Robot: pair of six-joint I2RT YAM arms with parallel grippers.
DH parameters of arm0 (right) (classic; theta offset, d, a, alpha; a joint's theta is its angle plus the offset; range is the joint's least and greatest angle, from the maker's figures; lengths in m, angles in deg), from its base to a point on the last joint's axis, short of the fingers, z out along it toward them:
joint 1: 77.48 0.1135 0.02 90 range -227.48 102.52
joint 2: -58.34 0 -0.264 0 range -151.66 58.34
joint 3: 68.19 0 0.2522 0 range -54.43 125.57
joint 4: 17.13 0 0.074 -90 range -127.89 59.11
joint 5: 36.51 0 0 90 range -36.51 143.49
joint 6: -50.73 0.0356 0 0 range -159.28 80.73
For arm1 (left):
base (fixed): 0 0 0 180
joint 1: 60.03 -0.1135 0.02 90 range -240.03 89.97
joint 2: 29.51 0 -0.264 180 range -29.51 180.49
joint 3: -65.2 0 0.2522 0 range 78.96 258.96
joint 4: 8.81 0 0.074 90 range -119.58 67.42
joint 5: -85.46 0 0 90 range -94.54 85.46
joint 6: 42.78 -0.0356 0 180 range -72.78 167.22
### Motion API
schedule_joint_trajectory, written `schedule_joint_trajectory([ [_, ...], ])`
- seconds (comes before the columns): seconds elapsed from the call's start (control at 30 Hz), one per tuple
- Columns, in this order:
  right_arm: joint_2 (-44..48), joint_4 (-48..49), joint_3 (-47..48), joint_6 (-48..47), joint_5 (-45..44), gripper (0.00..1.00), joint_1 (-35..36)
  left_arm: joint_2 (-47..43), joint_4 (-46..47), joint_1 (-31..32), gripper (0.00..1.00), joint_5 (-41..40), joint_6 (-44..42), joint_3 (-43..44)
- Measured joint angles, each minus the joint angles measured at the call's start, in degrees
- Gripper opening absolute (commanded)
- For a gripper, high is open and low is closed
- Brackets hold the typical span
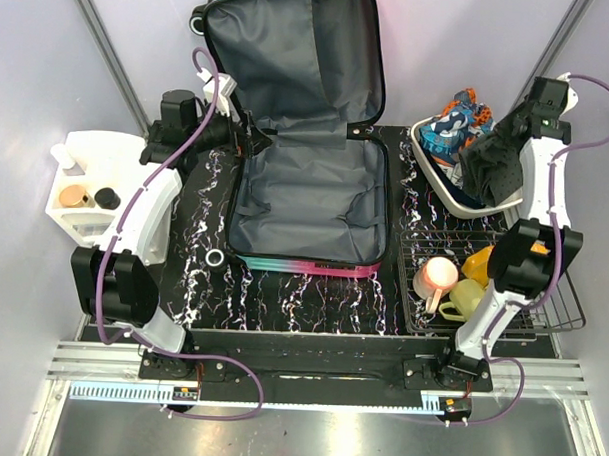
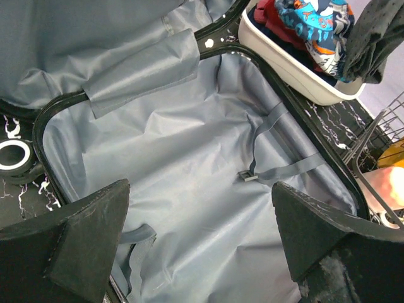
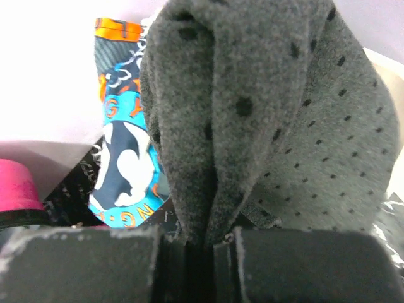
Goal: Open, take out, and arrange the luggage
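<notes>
One big black counter (image 1: 312, 303) with white swirls holds it all, says Sam. What is the biggest thing on it?

The luggage (image 1: 306, 188), says Mia. It lies open in the middle of the counter, right in front of the left end effector (image 2: 202, 208). Its lid (image 1: 290, 57) stands up at the back. Its grey lining (image 2: 177, 164) is bare.

Sam: Is that end effector holding anything?

Mia: No. Its fingers (image 2: 88, 233) are spread wide with nothing between them. It hangs at the left rim of the luggage, by the hinge.

Sam: What comes next in size?

Mia: The wire basket (image 1: 557, 309), closer to the arm bases than the right end effector. Then the white tub, just under that end effector. Bright clothes lie in it. Then a white tray (image 1: 97, 146) with small jars, out to the left of the left end effector.

Sam: And the right end effector?

Mia: It is pinched tight on a grey cloth (image 3: 265, 113) with dark dots. The cloth hangs over the tub. I cannot tell if they touch.

Sam: Any little things?

Mia: A pink cup (image 1: 438, 276) and a yellow cup (image 1: 467, 297) sit in the basket. A small ring (image 1: 215, 257) lies on the counter beside the luggage, closer to the bases than the left end effector. A tiny buckle (image 2: 249, 177) sits on a strap, just ahead of the wide fingers.
</notes>
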Motion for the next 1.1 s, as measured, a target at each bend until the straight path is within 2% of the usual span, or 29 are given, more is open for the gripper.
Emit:
schedule_joint_trajectory([
  [0.07,-3.1,0.6,3.1,1.2,2.1,0.0,0.0,0.0,-0.1,0.0,0.99,-0.4,-0.3,-0.4],
  [0.1,-5.0,0.7,5.3,1.8,3.2,0.04,0.0,0.0,-0.2,0.0,0.99,-0.7,-0.5,-0.7],
  [0.13,-7.0,1.1,7.5,2.6,4.4,0.22,0.0,0.0,-0.4,0.0,0.99,-1.0,-0.8,-0.9],
  [0.17,-9.0,1.4,9.7,3.4,5.8,0.37,0.0,0.0,-0.7,0.0,0.99,-1.3,-0.9,-0.9],
  [0.23,-12.9,2.6,13.4,4.8,9.0,0.53,0.0,-0.1,-1.4,0.0,0.99,-2.0,-1.5,-1.0],
  [0.27,-14.6,3.0,15.0,5.6,10.2,0.7,0.0,-0.2,-1.5,0.0,0.99,-2.1,-1.7,-1.2],
  [0.37,-21.3,4.3,22.6,6.8,14.3,0.86,0.0,-0.5,-2.4,0.0,0.99,-2.5,-2.4,-1.7],
  [0.4,-23.3,4.6,25.2,7.0,15.4,0.89,0.0,-0.5,-2.8,0.0,0.99,-2.7,-2.8,-1.7],
  [0.6,-25.4,5.0,27.9,6.3,22.2,0.91,0.0,-0.5,-5.7,0.0,0.99,-3.1,-5.3,-1.7],
  [0.7,-21.9,7.0,22.8,4.5,26.3,0.89,-0.3,-0.5,-6.6,0.0,0.99,-3.1,-6.1,-1.7],
  [0.8,-17.3,9.7,16.0,2.4,29.3,0.79,-0.7,-0.5,-7.6,0.0,0.99,-3.0,-7.3,-1.7],
  [0.9,-13.9,13.1,10.9,1.0,32.2,0.78,-1.2,-0.5,-8.5,0.0,0.99,-2.7,-9.1,-1.7],
  [1.0,-14.3,16.2,10.5,0.9,34.7,0.78,-1.4,-0.5,-9.8,0.0,0.99,-1.9,-11.3,-1.6],
  [1.1,-18.5,18.2,14.4,1.0,36.7,0.79,-1.5,-0.5,-12.2,0.0,0.99,-1.2,-14.1,-0.7],
])
